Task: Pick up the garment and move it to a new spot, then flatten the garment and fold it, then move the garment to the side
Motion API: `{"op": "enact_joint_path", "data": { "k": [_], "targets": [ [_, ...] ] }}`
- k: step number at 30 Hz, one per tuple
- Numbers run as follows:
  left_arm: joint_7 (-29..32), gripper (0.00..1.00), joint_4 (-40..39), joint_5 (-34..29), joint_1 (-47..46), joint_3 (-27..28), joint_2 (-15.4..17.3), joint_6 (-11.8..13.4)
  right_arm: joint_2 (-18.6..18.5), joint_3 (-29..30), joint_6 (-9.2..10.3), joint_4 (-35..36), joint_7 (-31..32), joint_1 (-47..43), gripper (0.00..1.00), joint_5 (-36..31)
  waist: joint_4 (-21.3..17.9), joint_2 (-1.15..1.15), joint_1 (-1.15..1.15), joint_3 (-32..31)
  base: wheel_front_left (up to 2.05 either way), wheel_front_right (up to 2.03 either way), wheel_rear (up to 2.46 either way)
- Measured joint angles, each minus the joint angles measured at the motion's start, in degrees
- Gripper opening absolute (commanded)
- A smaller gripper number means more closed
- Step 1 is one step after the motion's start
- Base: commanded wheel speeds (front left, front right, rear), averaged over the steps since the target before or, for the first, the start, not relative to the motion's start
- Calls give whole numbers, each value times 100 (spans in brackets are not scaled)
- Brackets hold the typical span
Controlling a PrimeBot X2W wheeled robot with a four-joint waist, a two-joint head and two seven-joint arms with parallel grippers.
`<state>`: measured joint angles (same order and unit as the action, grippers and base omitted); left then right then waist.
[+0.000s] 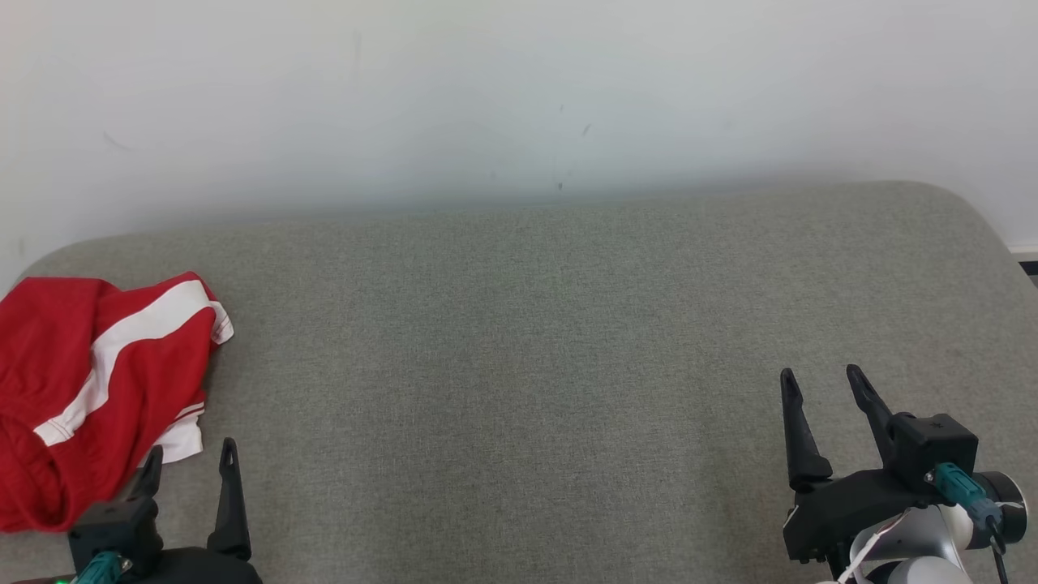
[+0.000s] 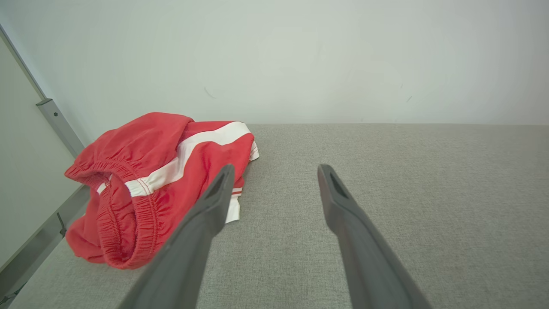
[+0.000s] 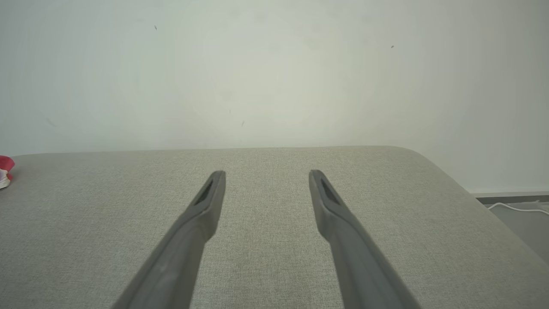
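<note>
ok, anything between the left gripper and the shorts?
Nothing visible. The shorts lie bunched at the left edge of the grey pad, just ahead and to the left of the open left gripper, with bare pad between them. The pad to the right of the shorts is bare too.

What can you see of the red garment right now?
The red garment lies crumpled in a loose heap at the left end of the grey padded surface. Thin-looking red fabric, white side stripe and hem, gathered elastic waistband at the near end. Nothing grips it; the open left gripper sits just beside it.
</note>
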<state>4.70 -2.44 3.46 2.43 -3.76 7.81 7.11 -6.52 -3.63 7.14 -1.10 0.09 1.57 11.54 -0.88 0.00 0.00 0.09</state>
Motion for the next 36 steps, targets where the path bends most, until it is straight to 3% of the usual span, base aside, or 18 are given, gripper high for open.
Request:
{"op": "enact_joint_path", "data": {
  "k": [18, 36],
  "targets": [
    [241, 100, -119, -44, 56, 105, -85, 0, 20, 126, 0, 113, 98, -136, 100, 14, 203, 0, 0, -15, 0, 0, 0],
    [337, 100, -189, -47, -46, 245, -204, 0, 25, 47, -56, 57, 149, -105, 100, 101, 1132, 0, 0, -10, 0, 0, 0]
  ]
}}
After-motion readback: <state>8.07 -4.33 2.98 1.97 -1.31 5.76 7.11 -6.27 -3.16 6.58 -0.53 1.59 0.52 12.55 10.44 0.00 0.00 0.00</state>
